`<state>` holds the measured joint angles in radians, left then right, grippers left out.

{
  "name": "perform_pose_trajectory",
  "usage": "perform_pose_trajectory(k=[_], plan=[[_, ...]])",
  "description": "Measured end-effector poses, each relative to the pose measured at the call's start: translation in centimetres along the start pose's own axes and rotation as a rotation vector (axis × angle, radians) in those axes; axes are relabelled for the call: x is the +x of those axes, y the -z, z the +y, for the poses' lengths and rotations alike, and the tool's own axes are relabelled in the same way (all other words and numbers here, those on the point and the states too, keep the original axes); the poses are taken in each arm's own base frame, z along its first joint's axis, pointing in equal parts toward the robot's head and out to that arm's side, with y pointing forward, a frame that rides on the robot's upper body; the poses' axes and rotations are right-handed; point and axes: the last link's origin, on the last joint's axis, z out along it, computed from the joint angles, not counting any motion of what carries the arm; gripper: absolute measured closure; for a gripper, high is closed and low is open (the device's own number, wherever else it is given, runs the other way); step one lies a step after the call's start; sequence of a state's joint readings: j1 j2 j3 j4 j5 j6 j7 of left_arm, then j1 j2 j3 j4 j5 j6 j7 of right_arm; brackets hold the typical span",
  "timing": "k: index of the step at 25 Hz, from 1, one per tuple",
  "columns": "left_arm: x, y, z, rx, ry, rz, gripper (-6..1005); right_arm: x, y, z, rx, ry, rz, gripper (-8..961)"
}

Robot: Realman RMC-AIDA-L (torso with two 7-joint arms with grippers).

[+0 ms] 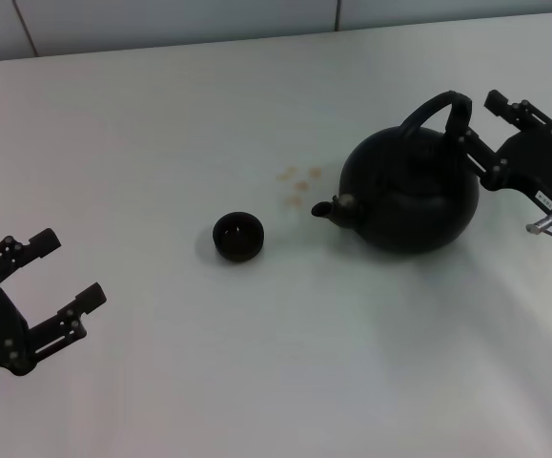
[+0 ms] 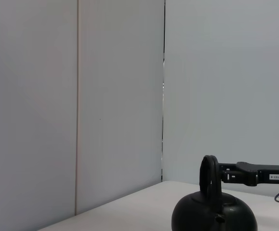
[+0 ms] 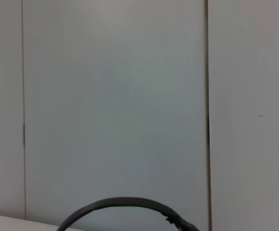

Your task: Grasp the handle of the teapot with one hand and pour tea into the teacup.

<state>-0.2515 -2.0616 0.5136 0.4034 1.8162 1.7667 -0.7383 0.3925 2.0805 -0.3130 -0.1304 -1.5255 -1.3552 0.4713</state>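
Both jaws gape: right gripper [image 1: 474, 116] at teapot [image 1: 410, 191] handle [image 1: 435, 112], left gripper [image 1: 66, 269] parked.

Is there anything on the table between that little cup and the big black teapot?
In the head view, only bare white table separates the teacup from the teapot; faint orange stains lie just behind that stretch.

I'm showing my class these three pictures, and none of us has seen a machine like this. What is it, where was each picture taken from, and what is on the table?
It is a robot with two arms, each ending in a black two-fingered tool. The head view looks down on a white table. The other two come from cameras on each wrist and mostly show the wall. On the table stand a black teapot and a small dark teacup, apart from each other. The right tool is at the teapot's handle, fingers open around it. The left tool waits open, holding nothing.
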Motion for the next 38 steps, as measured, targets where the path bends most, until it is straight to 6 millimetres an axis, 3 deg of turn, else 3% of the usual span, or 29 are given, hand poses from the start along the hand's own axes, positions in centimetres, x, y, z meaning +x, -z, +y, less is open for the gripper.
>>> perform_pose_trajectory(k=[7,11,14,19,26,29,38], plan=[[0.0,0.0,0.0,-0.001,0.001,0.001,206,0.1,0.7,-0.1,0.006,-0.003,-0.004,280],[0.0,0.0,0.1,-0.009,0.002,0.001,206,-0.3,3.4,0.2,0.001,-0.009,-0.067,245],[0.0,0.0,0.2,-0.016,0.004,-0.003,206,-0.4,7.1,0.9,0.006,-0.027,-0.125,236],[-0.2,-0.1,0.4,-0.024,0.016,-0.004,206,0.1,9.4,1.5,0.033,-0.053,-0.121,236],[0.2,-0.7,-0.1,-0.045,0.012,-0.007,206,-0.5,9.7,1.5,-0.032,-0.091,-0.139,235],[0.9,-1.3,-1.4,-0.118,0.016,-0.065,206,-1.7,8.6,0.9,-0.262,-0.122,-0.034,235],[2.8,-3.6,-4.1,-0.317,0.042,-0.255,206,-4.5,5.6,-0.5,-0.591,-0.093,0.235,236]])
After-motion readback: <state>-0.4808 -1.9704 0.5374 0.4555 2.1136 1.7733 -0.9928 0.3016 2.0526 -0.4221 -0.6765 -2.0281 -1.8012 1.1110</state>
